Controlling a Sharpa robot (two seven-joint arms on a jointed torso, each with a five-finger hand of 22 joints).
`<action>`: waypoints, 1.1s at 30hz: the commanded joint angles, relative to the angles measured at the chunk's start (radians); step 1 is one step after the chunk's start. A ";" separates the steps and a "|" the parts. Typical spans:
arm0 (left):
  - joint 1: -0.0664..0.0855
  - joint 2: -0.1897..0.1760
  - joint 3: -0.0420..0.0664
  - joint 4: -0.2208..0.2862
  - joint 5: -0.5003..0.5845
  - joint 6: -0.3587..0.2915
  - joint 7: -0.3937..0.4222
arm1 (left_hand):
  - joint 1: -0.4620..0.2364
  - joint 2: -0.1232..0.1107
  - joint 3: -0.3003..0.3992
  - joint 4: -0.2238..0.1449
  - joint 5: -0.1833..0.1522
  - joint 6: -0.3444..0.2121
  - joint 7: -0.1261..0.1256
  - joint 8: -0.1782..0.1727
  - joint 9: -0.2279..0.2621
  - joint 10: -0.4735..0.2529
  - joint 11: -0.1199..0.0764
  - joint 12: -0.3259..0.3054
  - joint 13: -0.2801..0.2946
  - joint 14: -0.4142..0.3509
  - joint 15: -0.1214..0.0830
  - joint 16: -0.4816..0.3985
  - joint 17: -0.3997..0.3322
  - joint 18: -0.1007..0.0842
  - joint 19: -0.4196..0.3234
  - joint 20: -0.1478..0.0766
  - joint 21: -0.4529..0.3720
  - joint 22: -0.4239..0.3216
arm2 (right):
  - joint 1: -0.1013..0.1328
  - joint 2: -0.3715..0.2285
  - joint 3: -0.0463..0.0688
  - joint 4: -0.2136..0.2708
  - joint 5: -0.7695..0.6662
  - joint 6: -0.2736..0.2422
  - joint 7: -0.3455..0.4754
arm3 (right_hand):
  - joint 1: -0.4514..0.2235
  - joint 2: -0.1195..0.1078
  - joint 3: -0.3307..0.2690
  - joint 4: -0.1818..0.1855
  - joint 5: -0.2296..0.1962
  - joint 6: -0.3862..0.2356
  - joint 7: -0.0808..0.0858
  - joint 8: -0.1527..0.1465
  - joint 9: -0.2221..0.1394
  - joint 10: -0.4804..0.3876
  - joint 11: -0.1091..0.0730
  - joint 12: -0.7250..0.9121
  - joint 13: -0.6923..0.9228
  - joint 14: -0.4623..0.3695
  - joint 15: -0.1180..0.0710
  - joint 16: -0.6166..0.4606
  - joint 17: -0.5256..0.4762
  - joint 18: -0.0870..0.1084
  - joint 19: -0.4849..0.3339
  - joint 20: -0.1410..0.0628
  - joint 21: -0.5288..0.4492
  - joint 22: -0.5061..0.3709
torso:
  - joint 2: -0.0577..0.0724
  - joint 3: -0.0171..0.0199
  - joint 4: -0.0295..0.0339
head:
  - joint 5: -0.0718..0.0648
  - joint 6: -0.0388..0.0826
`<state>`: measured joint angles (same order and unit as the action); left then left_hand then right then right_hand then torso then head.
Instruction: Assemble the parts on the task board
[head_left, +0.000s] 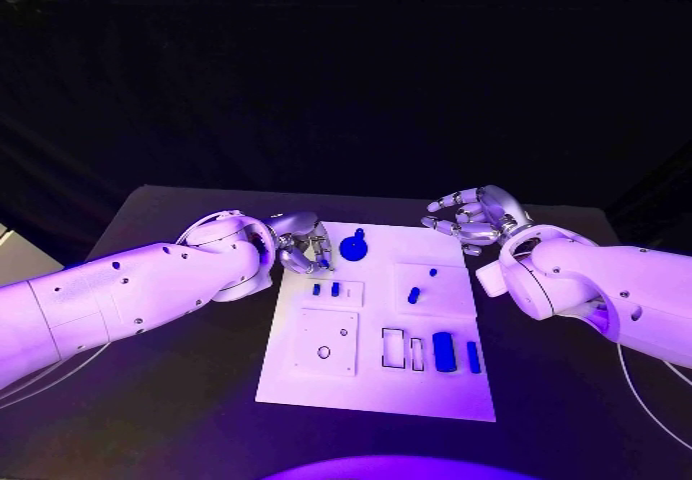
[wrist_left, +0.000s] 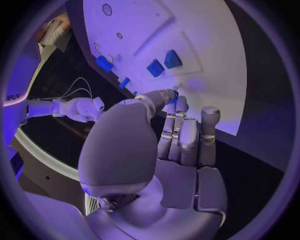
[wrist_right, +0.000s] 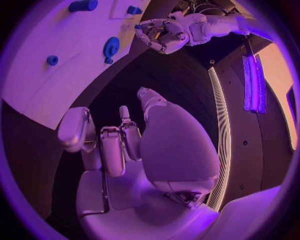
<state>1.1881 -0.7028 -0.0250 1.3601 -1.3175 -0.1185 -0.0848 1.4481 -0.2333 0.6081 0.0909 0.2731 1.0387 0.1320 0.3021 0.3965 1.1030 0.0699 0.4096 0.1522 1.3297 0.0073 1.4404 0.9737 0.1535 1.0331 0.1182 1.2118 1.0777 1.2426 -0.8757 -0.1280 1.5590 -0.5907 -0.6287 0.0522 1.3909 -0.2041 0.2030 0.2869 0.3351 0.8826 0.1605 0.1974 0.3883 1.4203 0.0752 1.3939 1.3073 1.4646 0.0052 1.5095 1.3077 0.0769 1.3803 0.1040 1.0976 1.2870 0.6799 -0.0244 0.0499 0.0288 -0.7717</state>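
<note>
Reaching in from the left edge of the head view, the left hand (head_left: 300, 250) sits over the upper left corner of the task board (head_left: 378, 392), fingers curled in; whether they pinch anything I cannot tell. Just right of it lies a round blue part with a short stem (head_left: 355, 246). Lower and near the board's left side, two small blue parts (head_left: 326, 290) stand side by side in a shallow square recess (the left wrist view shows them as two blue blocks (wrist_left: 164, 63) beyond the fingertips). Right of centre, two small blue parts sit in another square recess. Towards the lower right of the board, two upright blue bars (head_left: 456, 352) stand beside two outlined slots. At the upper right, the right hand (head_left: 476, 217) hovers just off the board's top right corner, fingers loosely bent and apart, holding nothing.
</note>
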 joint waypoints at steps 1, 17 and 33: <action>0.000 0.007 0.000 -0.008 0.011 0.017 -0.002 | -0.010 -0.001 -0.005 -0.002 0.003 0.007 0.000 -0.002 0.020 0.010 0.000 -0.005 -0.001 0.006 0.001 0.003 0.001 -0.012 0.008 -0.003 0.004 0.002 | -0.001 0.000 0.000 0.001 -0.009 0.014 0.006 | -0.006 0.001 0.000 -0.002 0.007 -0.004 -0.002 0.005 0.002 -0.003 -0.002 -0.001 0.093 0.072 -0.006 -0.004 0.129 0.019 -0.004 -0.002 -0.001 0.001 | 0.000 0.0006 -0.0008 | -0.002 -0.001; -0.001 0.046 -0.006 -0.051 0.011 0.033 -0.008 | -0.015 -0.001 -0.007 0.000 0.002 0.008 0.000 -0.003 0.021 0.012 0.000 -0.008 0.000 0.007 0.001 0.004 0.003 -0.013 0.012 -0.003 0.006 0.006 | -0.001 0.000 0.000 0.004 -0.010 0.013 0.006 | -0.006 0.001 0.000 -0.002 0.007 -0.004 -0.002 0.005 0.002 -0.003 -0.002 -0.001 0.093 0.072 -0.006 -0.004 0.129 0.019 -0.004 -0.002 -0.001 0.001 | -0.001 0.0003 -0.0003 | -0.007 -0.007; -0.005 0.058 -0.013 -0.071 0.008 0.052 -0.023 | -0.017 -0.001 -0.008 0.000 0.001 0.007 0.000 -0.004 0.022 0.012 0.000 -0.011 0.000 0.006 0.001 0.003 -0.002 -0.013 0.010 -0.003 0.004 0.004 | -0.001 -0.002 0.000 0.006 -0.011 0.012 0.006 | -0.006 0.001 0.000 -0.002 0.007 -0.004 -0.002 0.005 0.002 -0.003 -0.002 -0.001 0.093 0.072 -0.006 -0.004 0.129 0.019 -0.004 -0.002 -0.001 0.001 | -0.002 0.0008 -0.0003 | -0.008 -0.010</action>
<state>1.1851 -0.6488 -0.0365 1.2885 -1.3123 -0.0903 -0.1021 1.4391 -0.2346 0.6081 0.0908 0.2727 1.0377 0.1318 0.2928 0.4172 1.1100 0.0698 0.4056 0.1523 1.3296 0.0073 1.4404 0.9731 0.1536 1.0366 0.1145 1.2117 1.0826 1.2426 -0.8777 -0.1280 1.5625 -0.5920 -0.6285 0.0516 1.3909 -0.2041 0.2030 0.2869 0.3351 0.8826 0.1605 0.1973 0.3883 1.4203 0.0752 1.3939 1.3081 1.4647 0.0052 1.5095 1.3073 0.0769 1.3803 0.1040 1.0976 1.2870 0.6783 -0.0235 0.0497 0.0212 -0.7819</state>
